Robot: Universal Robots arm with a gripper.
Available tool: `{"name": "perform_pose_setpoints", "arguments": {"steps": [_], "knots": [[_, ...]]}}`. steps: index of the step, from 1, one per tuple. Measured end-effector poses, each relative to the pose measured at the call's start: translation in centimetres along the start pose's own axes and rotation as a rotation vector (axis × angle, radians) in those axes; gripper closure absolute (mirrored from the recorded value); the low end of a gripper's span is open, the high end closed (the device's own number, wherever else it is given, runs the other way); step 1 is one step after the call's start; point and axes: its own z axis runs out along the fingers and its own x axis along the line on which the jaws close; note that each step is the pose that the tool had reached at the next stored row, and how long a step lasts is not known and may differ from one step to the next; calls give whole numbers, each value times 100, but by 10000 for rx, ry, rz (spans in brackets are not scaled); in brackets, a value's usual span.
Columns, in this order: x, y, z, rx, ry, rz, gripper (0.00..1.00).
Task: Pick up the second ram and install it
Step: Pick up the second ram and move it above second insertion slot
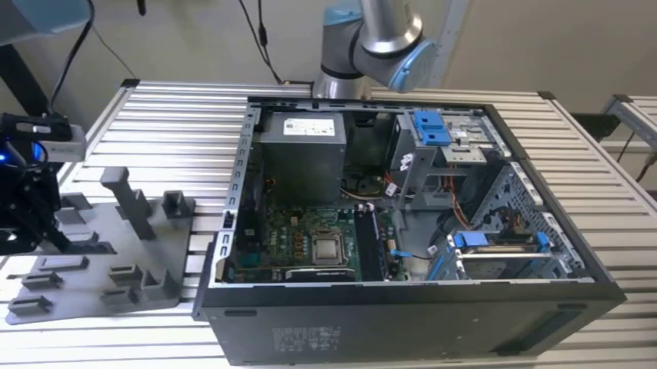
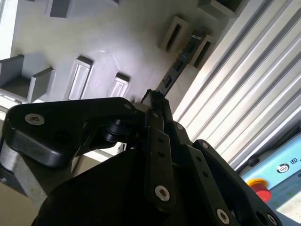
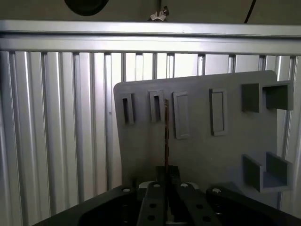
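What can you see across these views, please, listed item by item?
second ram: one, dark green-black, held edge-on in the hand over the fixture tray.
fixture tray: one, grey, on the table at the exterior view's left.
computer case: one, black, open, in the middle of the table.
motherboard: one, green, inside the case.
power supply: one, grey, inside the case.
table: one, silvery slatted metal, under the case and the tray.
push button: one, red on yellow, past the table's edge.
robot arm: one, silver with blue caps, beyond the case.
hand: one, black, shut on the second ram.
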Motion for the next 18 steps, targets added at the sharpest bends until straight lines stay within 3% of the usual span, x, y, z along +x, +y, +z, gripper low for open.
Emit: {"name": "perform_pose_setpoints", "arguments": {"steps": [18], "knots": [[-7, -19, -335, -15, 3, 32, 86]]}}
